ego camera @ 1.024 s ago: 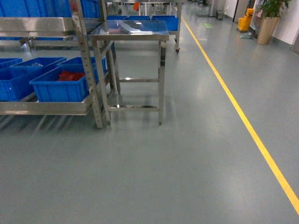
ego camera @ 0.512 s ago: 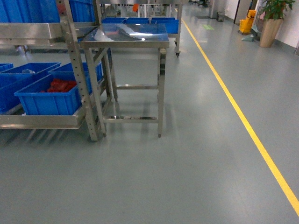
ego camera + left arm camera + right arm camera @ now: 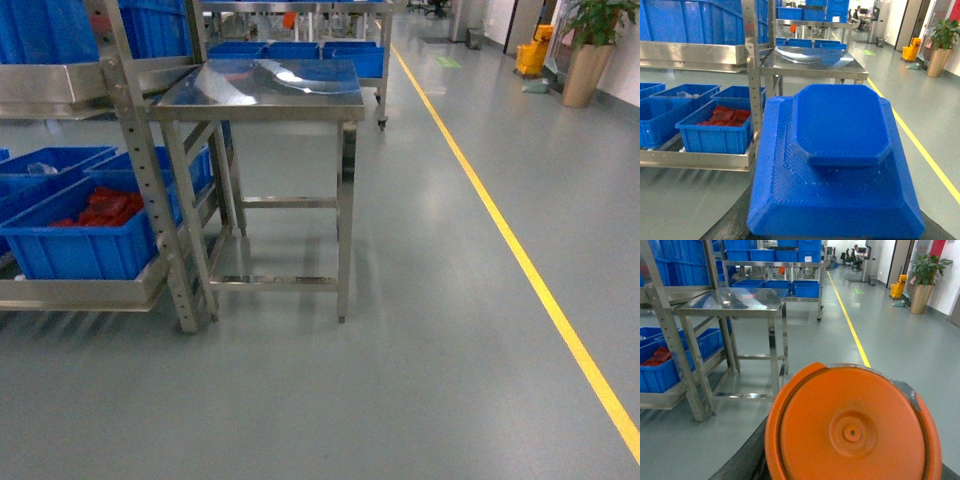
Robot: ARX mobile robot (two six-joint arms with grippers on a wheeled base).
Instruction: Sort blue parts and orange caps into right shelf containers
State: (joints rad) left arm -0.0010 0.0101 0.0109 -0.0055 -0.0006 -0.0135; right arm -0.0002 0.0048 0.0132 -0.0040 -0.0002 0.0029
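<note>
Red pieces (image 3: 100, 207) lie heaped in a blue crate (image 3: 75, 250) on the lower shelf (image 3: 80, 293), now nearer and lower-left in the head view: the base has rolled closer to the steel bench (image 3: 262, 85). Both tools are partly open, each around an object. Approach looks underway.

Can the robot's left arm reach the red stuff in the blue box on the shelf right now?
Probably not yet. The blue box of red stuff sits off across open floor, with a shelf post at its corner, and no arm shows in the head view.
</note>
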